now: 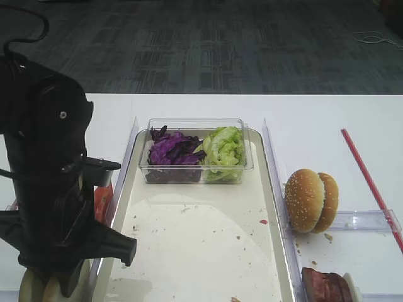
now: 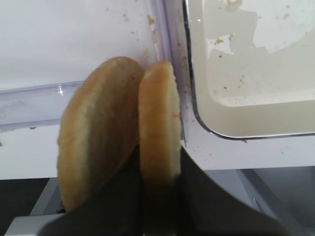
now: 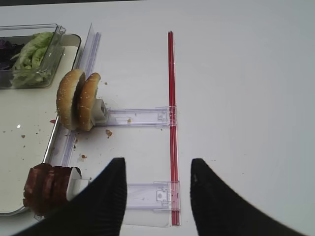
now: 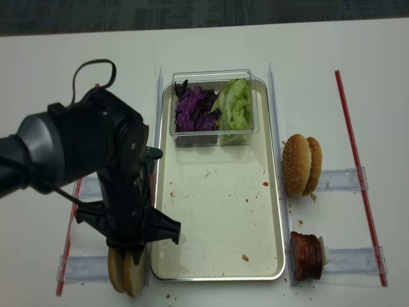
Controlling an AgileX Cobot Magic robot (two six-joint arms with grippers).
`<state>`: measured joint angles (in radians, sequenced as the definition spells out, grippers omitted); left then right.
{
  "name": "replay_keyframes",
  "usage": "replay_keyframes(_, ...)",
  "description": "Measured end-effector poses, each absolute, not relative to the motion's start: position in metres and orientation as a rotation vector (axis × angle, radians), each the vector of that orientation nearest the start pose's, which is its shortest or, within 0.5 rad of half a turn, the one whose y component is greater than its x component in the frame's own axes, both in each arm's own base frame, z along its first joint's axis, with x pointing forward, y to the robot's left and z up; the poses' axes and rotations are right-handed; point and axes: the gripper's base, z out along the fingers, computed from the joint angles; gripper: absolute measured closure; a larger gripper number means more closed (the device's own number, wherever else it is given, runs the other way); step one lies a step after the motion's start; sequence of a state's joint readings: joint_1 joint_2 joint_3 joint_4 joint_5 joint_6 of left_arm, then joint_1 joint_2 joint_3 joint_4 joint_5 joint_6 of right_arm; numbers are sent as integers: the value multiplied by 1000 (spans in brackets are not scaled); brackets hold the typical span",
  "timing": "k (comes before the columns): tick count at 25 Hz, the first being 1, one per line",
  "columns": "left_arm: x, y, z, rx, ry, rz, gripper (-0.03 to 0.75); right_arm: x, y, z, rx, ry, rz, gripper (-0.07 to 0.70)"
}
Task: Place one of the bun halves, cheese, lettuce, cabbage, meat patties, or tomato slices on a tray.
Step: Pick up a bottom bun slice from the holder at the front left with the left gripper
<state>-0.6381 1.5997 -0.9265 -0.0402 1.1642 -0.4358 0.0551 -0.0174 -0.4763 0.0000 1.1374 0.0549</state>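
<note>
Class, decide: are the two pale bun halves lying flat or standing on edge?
On edge: the bun halves stand side by side beside the tray, and the left hand is shut on one.

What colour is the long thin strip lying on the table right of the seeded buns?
Red strip, clearest in the right wrist view.

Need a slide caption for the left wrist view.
Left gripper shut on the right-hand bun half of two, standing beside the tray.

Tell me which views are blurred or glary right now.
Left wrist: bun halves soft, black jaws at the bottom a dark blur; tray reflects bright patches. Right wrist: jaws blurred, table sharp. Exterior high: broad sheen across tray.
</note>
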Motion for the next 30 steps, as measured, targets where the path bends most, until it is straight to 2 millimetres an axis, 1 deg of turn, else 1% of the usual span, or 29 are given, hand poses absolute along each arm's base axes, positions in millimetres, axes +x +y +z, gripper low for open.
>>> replay_keyframes(17, 199, -151, 196, 300, 3305, 130, 631, -8, 0, 265, 0, 2128, 65, 307)
replay_keyframes(23, 197, -149, 207, 269, 3282, 106, 632, -8, 0, 265, 0, 2128, 65, 307)
replay_keyframes(30, 204, -154, 229, 262, 3211, 30, 633, -8, 0, 265, 0, 2128, 65, 307)
